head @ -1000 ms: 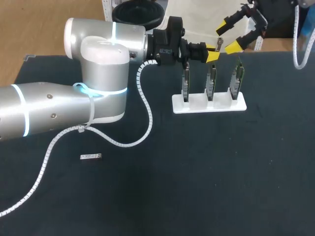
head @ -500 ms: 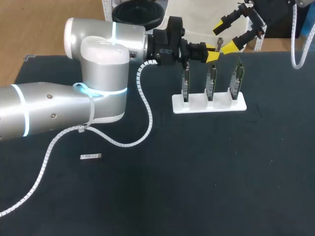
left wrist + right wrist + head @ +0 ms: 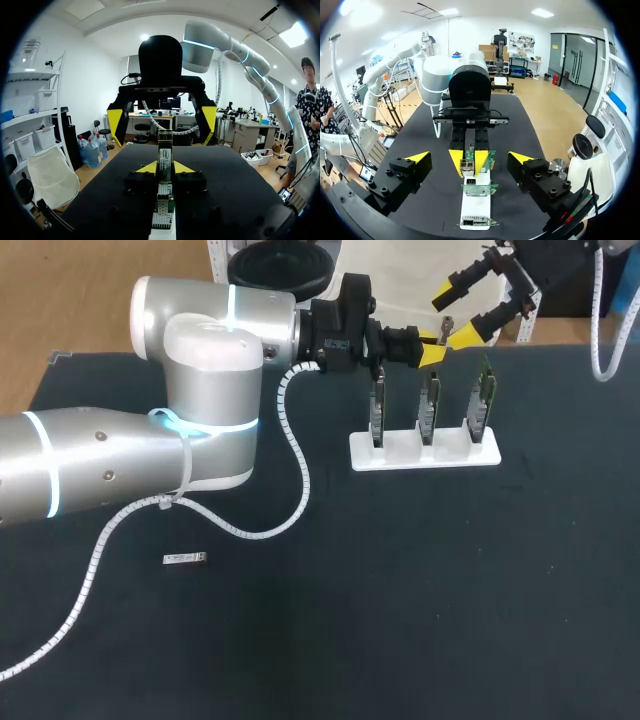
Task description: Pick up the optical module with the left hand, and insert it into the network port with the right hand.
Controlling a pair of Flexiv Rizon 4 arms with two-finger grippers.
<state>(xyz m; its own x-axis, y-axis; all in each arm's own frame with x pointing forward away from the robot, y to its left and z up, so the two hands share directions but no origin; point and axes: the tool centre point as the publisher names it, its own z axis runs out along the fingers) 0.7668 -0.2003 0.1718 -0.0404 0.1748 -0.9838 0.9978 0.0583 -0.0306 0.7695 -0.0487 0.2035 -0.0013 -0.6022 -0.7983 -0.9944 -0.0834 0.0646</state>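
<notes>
My left gripper (image 3: pixel 436 348) hangs above the back of the white rack (image 3: pixel 425 453), shut on a small silver optical module (image 3: pixel 447 328) that stands upright between its yellow tips. In the left wrist view the module (image 3: pixel 164 156) rises from between the tips of the left gripper (image 3: pixel 164 168), with the rack's boards (image 3: pixel 162 205) under it. My right gripper (image 3: pixel 465 312) stands wide open just beyond and faces the left gripper (image 3: pixel 468 161). The right gripper (image 3: pixel 469 157) holds nothing, and the module (image 3: pixel 468 168) lies ahead of its spread fingers. Three upright port boards (image 3: pixel 428 405) stand in the rack.
A second small module (image 3: pixel 185 559) lies flat on the dark table (image 3: pixel 400 590) at the front left. My left arm's white cable (image 3: pixel 296 455) loops over the table beside the rack (image 3: pixel 476 202).
The right gripper has shifted slightly to the left, still wide open. The left arm and its module have not moved.
</notes>
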